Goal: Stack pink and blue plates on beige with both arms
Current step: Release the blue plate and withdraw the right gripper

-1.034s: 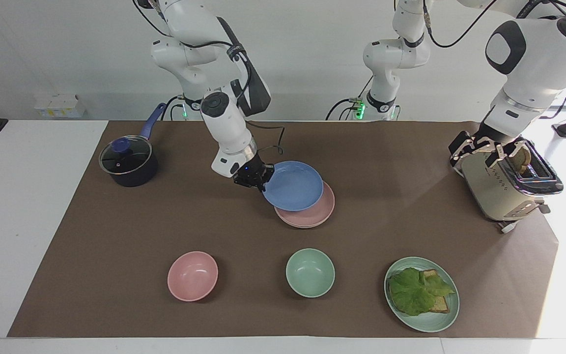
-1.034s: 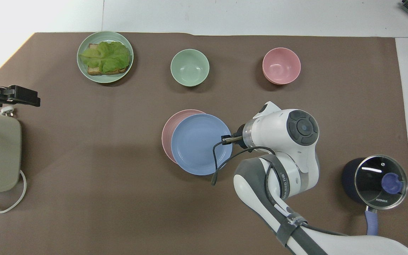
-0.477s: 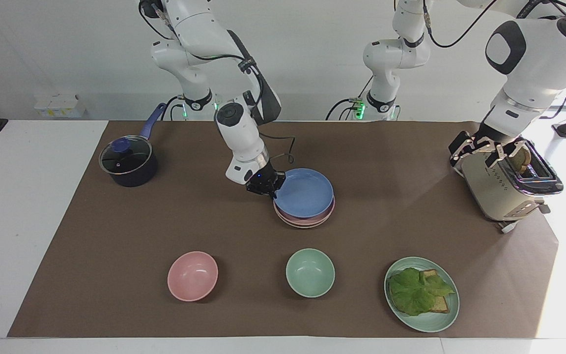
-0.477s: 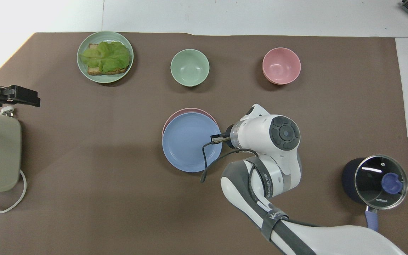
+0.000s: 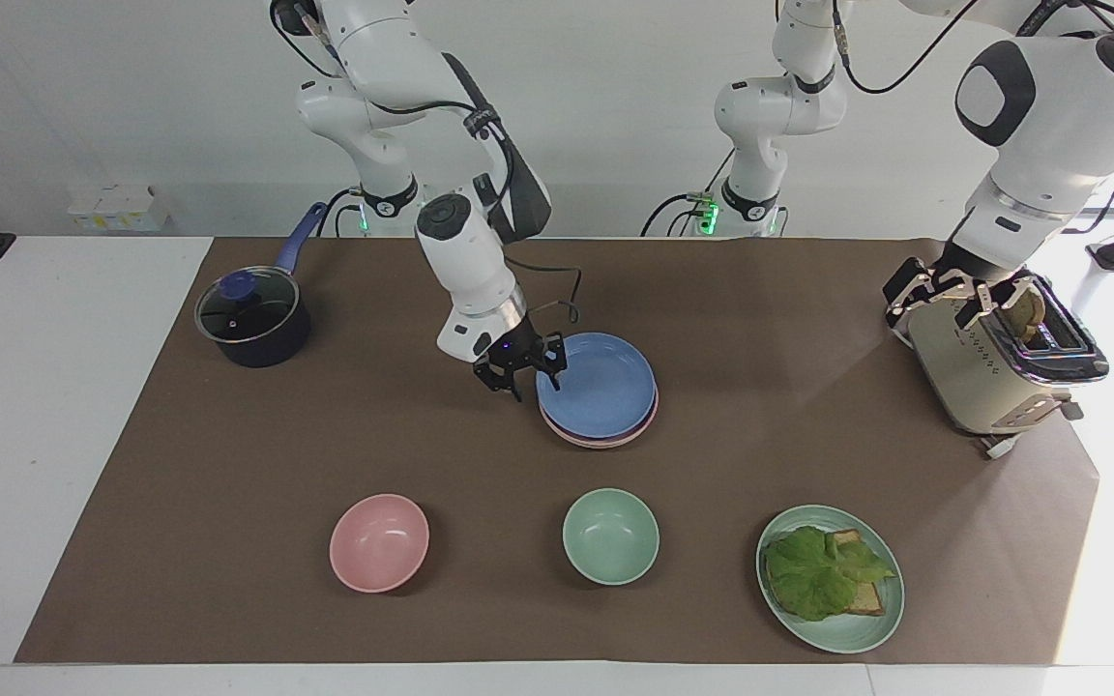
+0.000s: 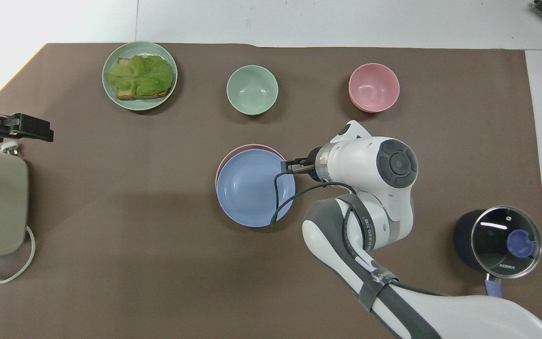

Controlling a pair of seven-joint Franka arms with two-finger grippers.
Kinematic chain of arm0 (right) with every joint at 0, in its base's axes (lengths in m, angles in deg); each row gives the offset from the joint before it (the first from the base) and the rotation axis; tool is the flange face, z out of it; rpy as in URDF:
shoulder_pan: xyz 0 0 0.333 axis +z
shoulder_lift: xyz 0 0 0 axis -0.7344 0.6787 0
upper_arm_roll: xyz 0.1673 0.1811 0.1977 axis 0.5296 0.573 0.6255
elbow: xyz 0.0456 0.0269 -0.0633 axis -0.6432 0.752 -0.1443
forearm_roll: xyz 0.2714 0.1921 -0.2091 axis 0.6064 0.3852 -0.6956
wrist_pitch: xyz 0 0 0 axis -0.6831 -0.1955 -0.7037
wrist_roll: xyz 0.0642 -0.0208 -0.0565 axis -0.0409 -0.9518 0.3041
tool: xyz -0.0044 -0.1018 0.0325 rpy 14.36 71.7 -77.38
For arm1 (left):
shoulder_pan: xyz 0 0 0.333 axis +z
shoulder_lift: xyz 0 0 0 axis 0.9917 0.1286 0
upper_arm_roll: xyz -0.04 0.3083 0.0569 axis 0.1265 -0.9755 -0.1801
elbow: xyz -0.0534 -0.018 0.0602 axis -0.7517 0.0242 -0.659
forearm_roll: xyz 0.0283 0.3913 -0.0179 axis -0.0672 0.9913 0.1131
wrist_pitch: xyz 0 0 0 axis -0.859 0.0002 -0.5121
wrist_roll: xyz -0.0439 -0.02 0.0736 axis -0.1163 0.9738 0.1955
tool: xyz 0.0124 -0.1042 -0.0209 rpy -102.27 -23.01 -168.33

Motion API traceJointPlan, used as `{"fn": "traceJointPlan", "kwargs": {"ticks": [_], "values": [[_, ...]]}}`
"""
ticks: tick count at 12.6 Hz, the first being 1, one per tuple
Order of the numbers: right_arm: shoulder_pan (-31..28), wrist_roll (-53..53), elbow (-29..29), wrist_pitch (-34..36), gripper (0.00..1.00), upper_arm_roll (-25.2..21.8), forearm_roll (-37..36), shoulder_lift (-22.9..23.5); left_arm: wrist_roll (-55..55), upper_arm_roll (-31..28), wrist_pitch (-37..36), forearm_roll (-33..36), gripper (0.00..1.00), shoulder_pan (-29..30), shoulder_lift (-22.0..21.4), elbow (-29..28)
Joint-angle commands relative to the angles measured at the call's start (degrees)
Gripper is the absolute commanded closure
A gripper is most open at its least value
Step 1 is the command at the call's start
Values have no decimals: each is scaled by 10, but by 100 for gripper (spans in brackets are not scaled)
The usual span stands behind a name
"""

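Blue plate (image 5: 598,385) (released), right end effector (image 5: 521,371) agape

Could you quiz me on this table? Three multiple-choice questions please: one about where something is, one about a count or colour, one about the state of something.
1. Where is the blue plate?
A. on top of the pink plate
B. inside the pot
C. on the toaster

2. How many small bowls sit on the brown mat?
A. one
B. two
C. four

3. What is the right hand doing?
A. carrying the blue plate high in the air
B. open at the blue plate's rim
C. gripping the pot's handle

Answers:
1. A, since the pink plate's rim peeks out from under the blue one.
2. B, a pink bowl and a green bowl, both farther from the robots than the stack.
3. B, its fingers stand apart beside the plate, which rests on the stack.
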Motion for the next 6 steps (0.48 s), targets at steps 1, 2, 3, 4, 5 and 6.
{"fn": "traceJointPlan", "kwargs": {"ticks": [1,2,3,4,5,6], "values": [[-55,-2,2,7,0,2,13,-41,3,3,-13,11,0,4,-3,6],[-85,-6,3,14,0,3,7,-58,3,3,-13,11,0,4,-3,6],[-110,-26,3,40,0,2,7,-78,3,3,-13,11,0,4,-3,7],[-140,-55,2,77,0,2,6,-99,3,3,-13,11,0,4,-3,6],[-168,-83,-1,119,0,1,6,-124,3,3,-13,11,0,4,-3,7],[-193,-96,-3,155,0,-1,5,-143,3,3,-13,11,0,4,-3,6]]}}
